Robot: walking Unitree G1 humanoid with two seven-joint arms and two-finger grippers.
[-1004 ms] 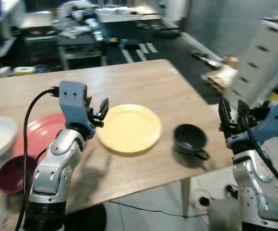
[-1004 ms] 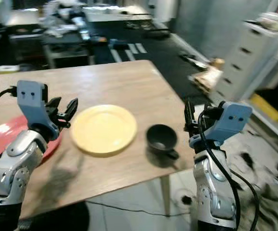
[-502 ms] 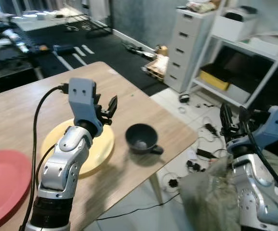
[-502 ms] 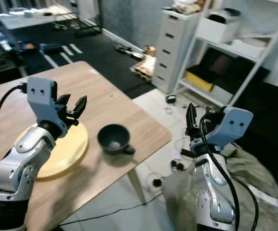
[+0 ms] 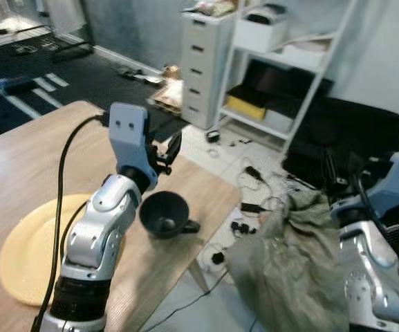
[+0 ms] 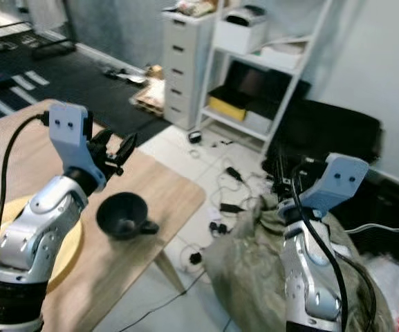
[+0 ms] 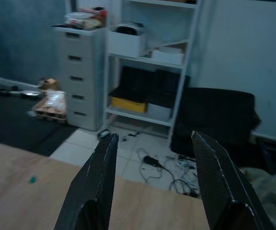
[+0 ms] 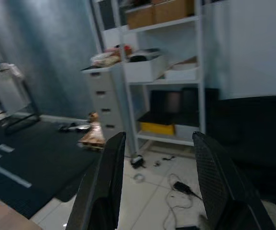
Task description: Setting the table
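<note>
Round black cup [image 5: 163, 214] with a small handle sits near the wooden table's [image 5: 26, 159] edge, just below your left gripper [image 5: 165, 150]; its fingers are spread apart and hold nothing; your right gripper [image 8: 154, 187] is off past the table, fingers wide too, empty; flat yellow plate [image 5: 26, 252] lies beside the cup.

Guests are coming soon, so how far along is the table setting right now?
Early still. The yellow plate and the dark cup sit side by side on the wooden table. Nothing is in hand: the left gripper hovers open above the cup, and the right gripper is open over the floor. No cutlery shows.
</note>
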